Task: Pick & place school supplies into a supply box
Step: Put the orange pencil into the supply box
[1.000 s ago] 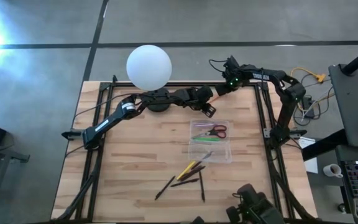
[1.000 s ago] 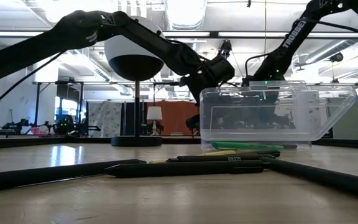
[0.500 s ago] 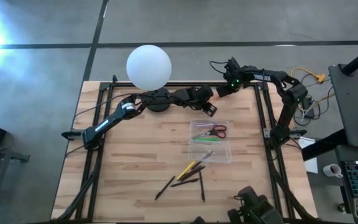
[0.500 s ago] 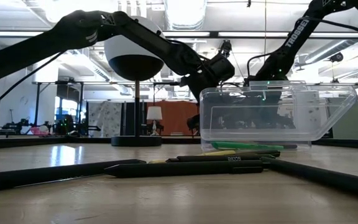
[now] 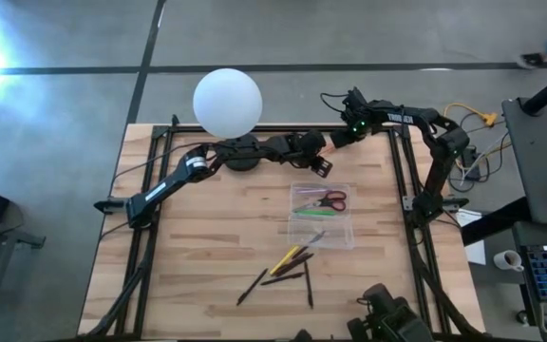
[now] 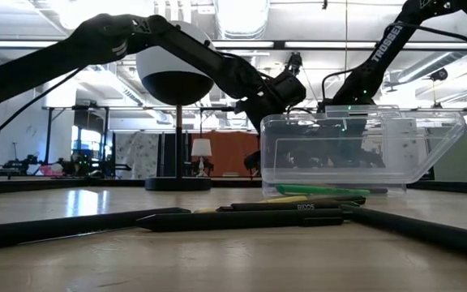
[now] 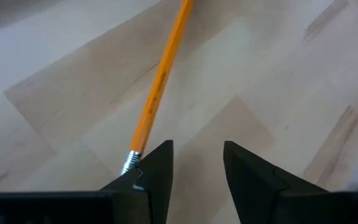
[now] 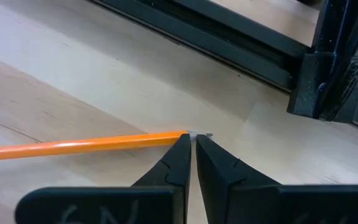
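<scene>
Nothing has visibly shifted over the last second: both arms sit in the same poses at the table's far edge, so this looks like a pause in the grasp, not a carry. At the right gripper [image 8: 192, 140] the jaws are drawn almost together, and the end of the orange pencil [image 8: 86, 146] meets their tips, seemingly pinched there. The left gripper [image 7: 197, 155] hangs just beside it with its jaws apart and nothing between them; the pencil's metal-banded end lies against the outside of one finger. The pencil looks to lie flat on the wood, well apart from the box [image 5: 349, 237], which sits mid-table with the scissors [image 5: 330, 199] and a green marker already inside. Several pens [image 5: 288, 271] and pencils lie loose on the near side of the box, so the task is judged well short of done. Room is tight where the grippers meet: the black frame rail [image 8: 229, 43] runs close behind the pencil, the lamp [image 5: 226, 103] stands along the left arm, and the two wrists crowd each other. Bare table [image 5: 207, 237] opens toward the box, so lifting clear and coming nearward looks the freest path.
</scene>
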Controlling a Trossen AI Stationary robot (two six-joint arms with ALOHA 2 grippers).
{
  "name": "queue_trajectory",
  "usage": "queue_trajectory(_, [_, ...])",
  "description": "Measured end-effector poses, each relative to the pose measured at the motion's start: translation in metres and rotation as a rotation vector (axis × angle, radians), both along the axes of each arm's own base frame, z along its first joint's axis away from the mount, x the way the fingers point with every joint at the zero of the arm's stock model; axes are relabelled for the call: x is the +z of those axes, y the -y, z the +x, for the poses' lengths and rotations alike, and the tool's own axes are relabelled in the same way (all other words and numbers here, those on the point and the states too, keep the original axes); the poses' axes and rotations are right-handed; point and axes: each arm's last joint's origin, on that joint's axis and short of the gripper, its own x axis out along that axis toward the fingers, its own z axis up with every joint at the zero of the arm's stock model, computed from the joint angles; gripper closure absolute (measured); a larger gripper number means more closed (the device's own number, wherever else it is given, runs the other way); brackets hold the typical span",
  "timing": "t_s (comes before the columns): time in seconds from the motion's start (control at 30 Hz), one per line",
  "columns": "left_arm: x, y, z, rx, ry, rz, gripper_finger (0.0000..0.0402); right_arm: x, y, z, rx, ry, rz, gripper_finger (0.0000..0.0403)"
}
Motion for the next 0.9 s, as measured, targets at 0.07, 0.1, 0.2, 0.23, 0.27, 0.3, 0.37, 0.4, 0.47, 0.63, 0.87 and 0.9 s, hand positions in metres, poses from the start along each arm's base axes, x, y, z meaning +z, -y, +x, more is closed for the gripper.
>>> queue_trajectory(0.07, [0.003,-0.002,0.000,0.006,0.004,0.009,0.0276,0.000,0.000,0.000,0.000,-0.001,0.001,0.0385])
queue_trajectory(0.1, [0.006,-0.003,-0.001,0.010,0.008,0.013,0.0276,0.000,0.000,0.000,0.002,-0.001,0.001,0.0385])
queue_trajectory(0.2, [0.024,-0.008,0.000,0.026,0.047,0.036,0.0276,0.000,0.000,0.000,0.004,-0.002,0.002,0.0385])
queue_trajectory(0.23, [0.030,-0.009,0.000,0.027,0.061,0.043,0.0276,0.000,0.000,0.000,0.005,-0.002,0.002,0.0385])
queue_trajectory(0.27, [0.036,-0.011,0.000,0.026,0.069,0.051,0.0276,0.000,0.000,0.000,0.006,-0.002,0.002,0.0385])
queue_trajectory(0.3, [0.040,-0.013,-0.001,0.023,0.065,0.058,0.0273,0.000,0.000,0.000,0.006,-0.002,0.002,0.0385])
queue_trajectory(0.37, [0.040,-0.014,-0.004,0.018,0.044,0.059,0.0265,0.000,0.000,0.000,0.007,-0.002,0.002,0.0385])
queue_trajectory(0.4, [0.037,-0.015,-0.005,0.015,0.029,0.059,0.0258,0.000,0.000,0.000,0.007,-0.002,0.002,0.0385])
queue_trajectory(0.47, [0.029,-0.015,-0.008,-0.002,-0.022,0.052,0.0244,0.000,0.000,0.000,0.007,-0.002,0.002,0.0385])
queue_trajectory(0.63, [0.016,-0.007,-0.007,-0.180,-0.116,0.166,0.0225,0.000,0.000,0.000,0.008,-0.002,0.002,0.0385])
queue_trajectory(0.87, [0.013,-0.007,-0.007,-0.212,-0.120,0.209,0.0224,0.000,0.000,0.000,0.011,-0.001,0.002,0.0385])
queue_trajectory(0.9, [0.013,-0.007,-0.007,-0.220,-0.125,0.216,0.0224,0.000,0.000,0.000,0.011,-0.001,0.002,0.0385])
